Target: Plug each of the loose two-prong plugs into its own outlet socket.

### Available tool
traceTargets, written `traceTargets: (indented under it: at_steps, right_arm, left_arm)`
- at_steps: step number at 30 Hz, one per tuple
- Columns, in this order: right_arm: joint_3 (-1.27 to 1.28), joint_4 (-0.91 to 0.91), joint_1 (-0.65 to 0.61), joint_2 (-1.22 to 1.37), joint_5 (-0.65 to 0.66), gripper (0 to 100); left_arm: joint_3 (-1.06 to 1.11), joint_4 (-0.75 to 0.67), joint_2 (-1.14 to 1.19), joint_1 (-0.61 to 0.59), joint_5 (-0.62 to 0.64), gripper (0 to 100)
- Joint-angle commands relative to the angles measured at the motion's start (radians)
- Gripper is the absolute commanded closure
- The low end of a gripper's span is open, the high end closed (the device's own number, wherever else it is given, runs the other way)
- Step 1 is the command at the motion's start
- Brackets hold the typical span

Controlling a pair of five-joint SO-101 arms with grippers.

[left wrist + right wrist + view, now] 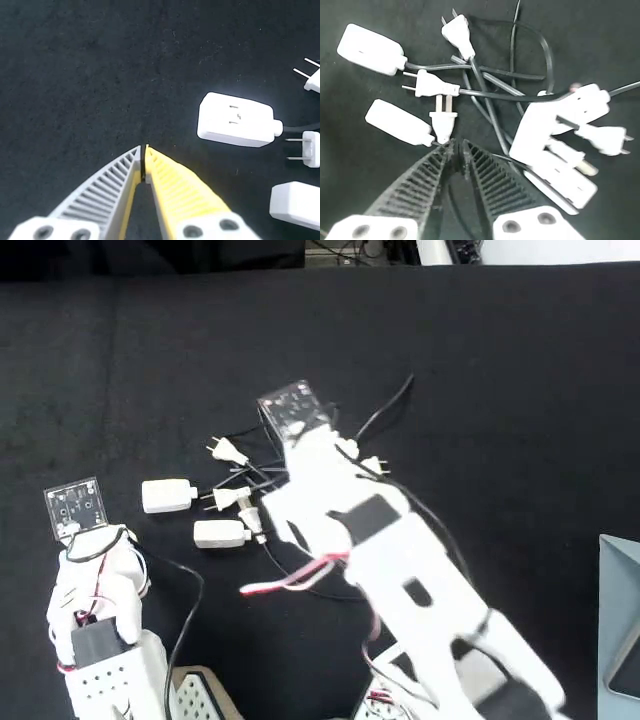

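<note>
Two white outlet sockets (168, 495) (220, 533) lie on the black cloth, with loose two-prong plugs (228, 450) (228, 500) beside them. My left gripper (144, 150) is shut on nothing, a short way from a socket (237, 120) whose slots face up. My right gripper (458, 146) is shut to a narrow slit, its tips in the air above a small plug (443, 122). That plug's prongs point away from the gripper, between a socket (395, 122) and another plug (432, 89). Its tail and cord are not pinched.
Black cords tangle around a white multi-outlet block (555, 135) with plugs lying by it, beside my right gripper. A further plug (457, 32) and socket (370, 49) lie beyond. A grey object (620, 620) sits at the table's right edge.
</note>
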Motion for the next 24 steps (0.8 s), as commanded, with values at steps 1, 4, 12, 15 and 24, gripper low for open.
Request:
traceTargets:
  at_steps: [1,4,12,15,24]
  right_arm:
    - [-0.104,-0.017,-0.051,0.145,-0.066,89.4]
    - [-0.142,-0.017,-0.081,0.255,-0.100,82.4]
    - [-0.305,-0.023,-0.110,0.475,-0.155,82.1]
    - [-0.354,-0.023,-0.110,0.539,-0.160,82.1]
    - [-0.418,-0.023,-0.126,0.657,-0.160,82.1]
  left_arm:
    - [-0.008,-0.018,-0.005,-0.010,0.003,97]
    - [-0.008,-0.018,-0.005,-0.010,0.003,97]
    - [-0.008,-0.017,-0.005,-0.007,0.003,97]
    - [-0.007,-0.017,-0.005,-0.007,0.003,97]
    - [-0.007,-0.017,-0.005,-0.004,0.002,97]
